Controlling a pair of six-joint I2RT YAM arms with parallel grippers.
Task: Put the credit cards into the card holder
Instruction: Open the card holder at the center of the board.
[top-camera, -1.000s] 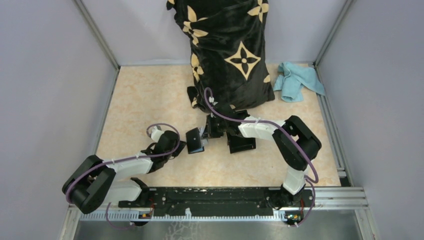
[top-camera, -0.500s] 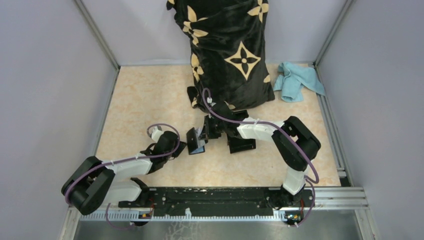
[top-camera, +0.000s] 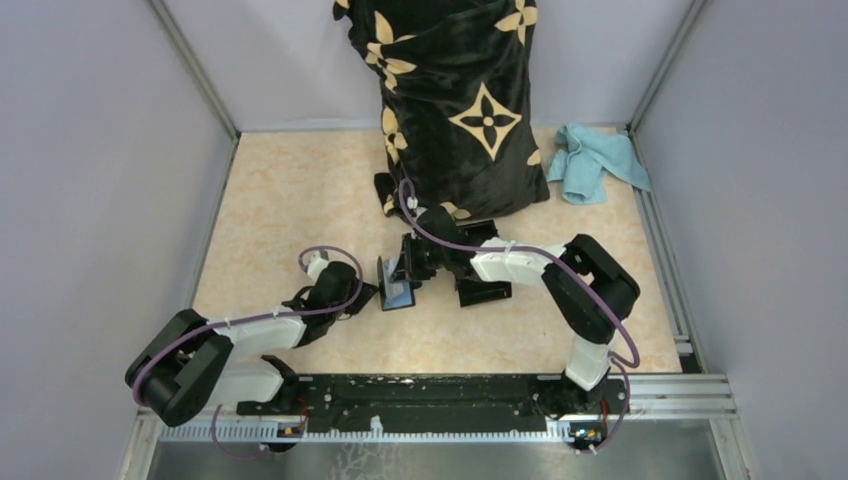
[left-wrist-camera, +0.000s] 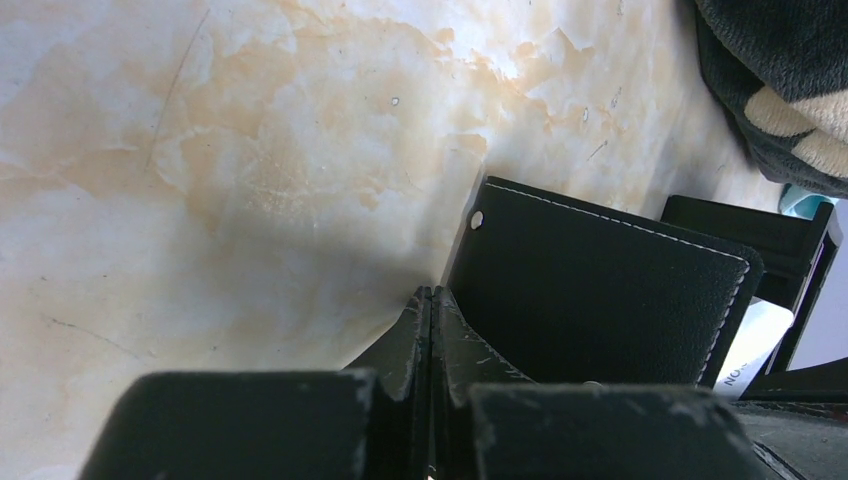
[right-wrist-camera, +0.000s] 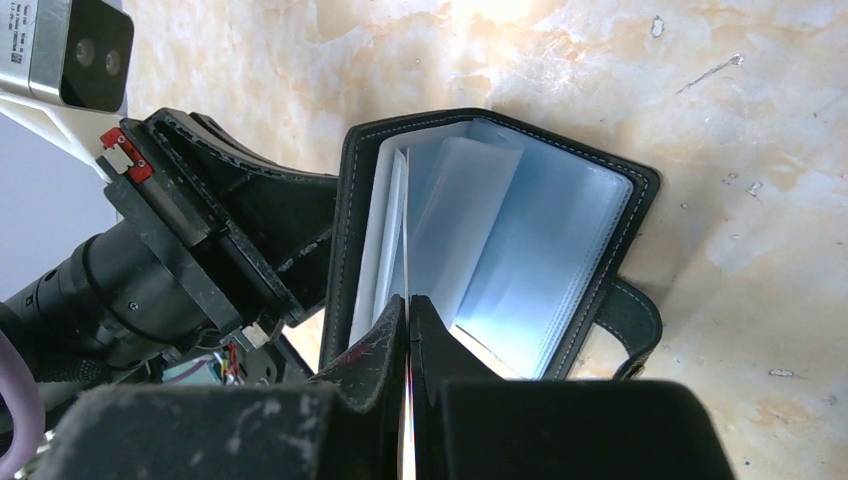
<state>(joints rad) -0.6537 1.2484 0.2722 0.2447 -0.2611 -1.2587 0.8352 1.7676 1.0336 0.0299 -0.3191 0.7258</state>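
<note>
The black card holder (top-camera: 392, 283) stands propped open on the table between both grippers. My left gripper (top-camera: 368, 293) is shut empty against its left cover. In the left wrist view the shut fingertips (left-wrist-camera: 431, 292) meet the lower corner of the stitched black cover (left-wrist-camera: 600, 290). My right gripper (right-wrist-camera: 409, 298) is shut on a thin credit card (right-wrist-camera: 406, 230) seen edge-on. The card's far end reaches in among the clear inner sleeves (right-wrist-camera: 560, 230). I cannot read its colour. The strap tab (right-wrist-camera: 635, 320) hangs at the holder's right. In the top view the right gripper (top-camera: 412, 268) sits just right of the holder.
A large black cloth with gold flower prints (top-camera: 460, 100) stands at the back middle. A teal rag (top-camera: 595, 160) lies at the back right. A rigid black box (top-camera: 483, 288) sits under the right forearm. Grey walls close in left and right.
The right gripper has moved left with the card, up to the holder's open side. The left jaws are shut empty beside the cover. The holder has tipped slightly.
</note>
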